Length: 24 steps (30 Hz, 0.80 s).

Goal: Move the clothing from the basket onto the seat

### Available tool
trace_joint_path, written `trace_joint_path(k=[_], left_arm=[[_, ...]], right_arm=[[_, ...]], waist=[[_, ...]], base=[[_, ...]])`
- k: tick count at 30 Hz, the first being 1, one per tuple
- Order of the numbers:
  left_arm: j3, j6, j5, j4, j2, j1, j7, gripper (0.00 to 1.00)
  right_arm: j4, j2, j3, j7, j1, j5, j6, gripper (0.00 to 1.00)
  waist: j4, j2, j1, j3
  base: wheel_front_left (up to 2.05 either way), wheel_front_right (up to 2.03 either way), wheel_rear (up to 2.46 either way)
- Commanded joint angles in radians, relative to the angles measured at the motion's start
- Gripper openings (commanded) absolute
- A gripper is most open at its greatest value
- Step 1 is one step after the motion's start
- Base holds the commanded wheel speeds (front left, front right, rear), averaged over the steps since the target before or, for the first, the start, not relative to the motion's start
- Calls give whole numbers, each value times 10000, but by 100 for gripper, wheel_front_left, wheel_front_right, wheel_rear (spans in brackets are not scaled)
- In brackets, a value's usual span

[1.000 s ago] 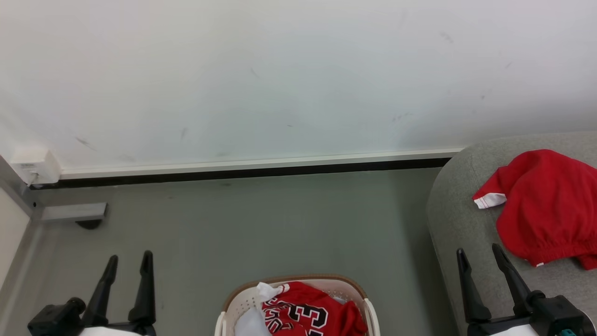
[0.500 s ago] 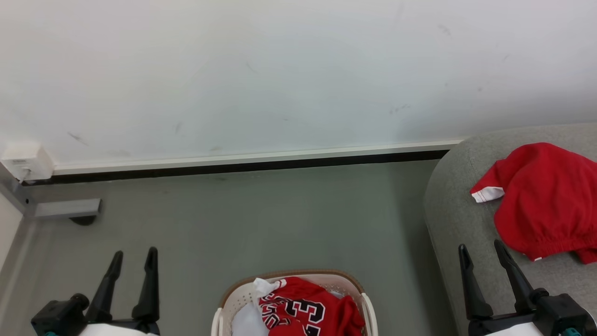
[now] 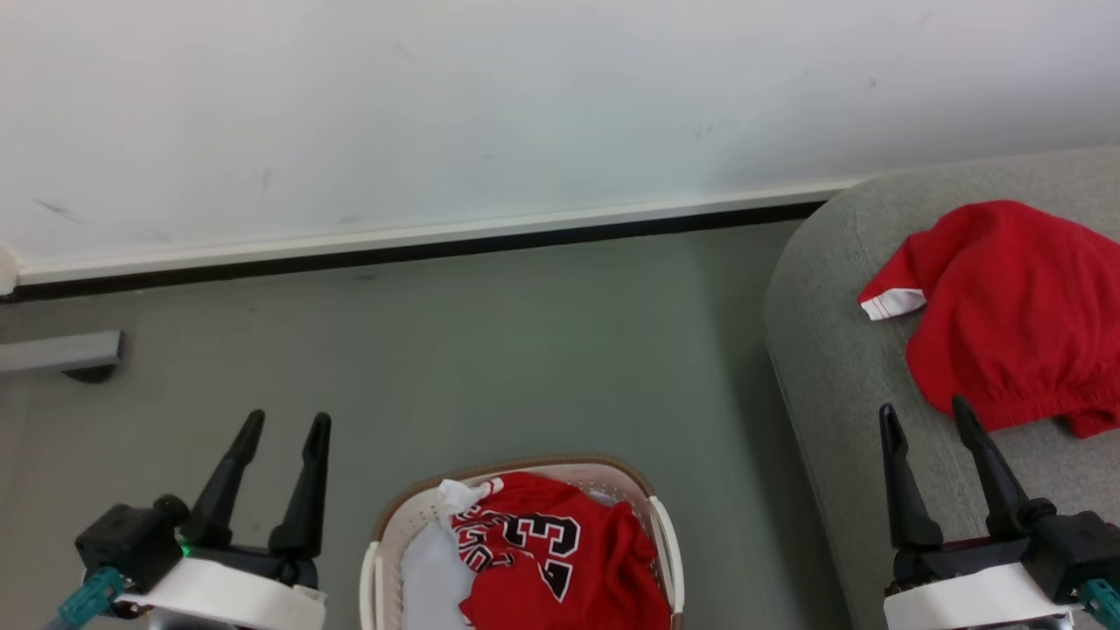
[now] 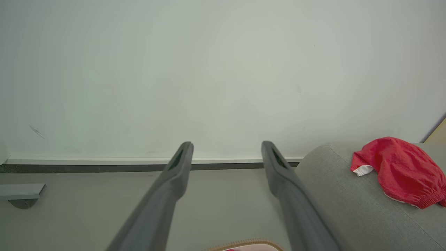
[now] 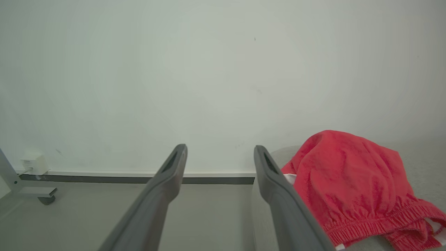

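A pale wall (image 3: 525,105) meets a grey-green floor (image 3: 490,350) along a dark skirting strip (image 3: 437,251). At lower left, the left gripper (image 3: 288,418) hangs over the floor with its two dark fingers spread apart, holding nothing. In the centre, one oval white basket (image 3: 569,459) with a brown rim holds one crumpled red jersey (image 3: 560,560) marked "23", beside some white fabric (image 3: 424,569). At right, one light-grey seat (image 3: 831,367) carries one pair of red shorts (image 3: 1006,306) with white hem trim and a gathered waistband. The right gripper (image 3: 923,408), also spread and empty, hovers over the seat near the shorts.
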Motion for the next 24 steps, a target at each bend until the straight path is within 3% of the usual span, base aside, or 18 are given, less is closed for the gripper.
trace_joint_path(k=[1,11,24], left_arm=[[-13,7,-88,-83,205,-167,-1,100],[-567,7,-552,-831,1446,-743,-3,100],[-957,7,-898,-1564,2708,-1413,-3,100]], right_arm=[[-114,-23,-73,-20,-184,30,-25,100],[-966,-21,-194,-22,-667,220,-25,100],[-1588,-20,123,-20,-1431,383,-25,100]], waist=[[-264,0,-1,481],[-744,0,-1,2137],[-876,0,-1,4008]], base=[[0,0,0],[0,0,0],[0,0,0]])
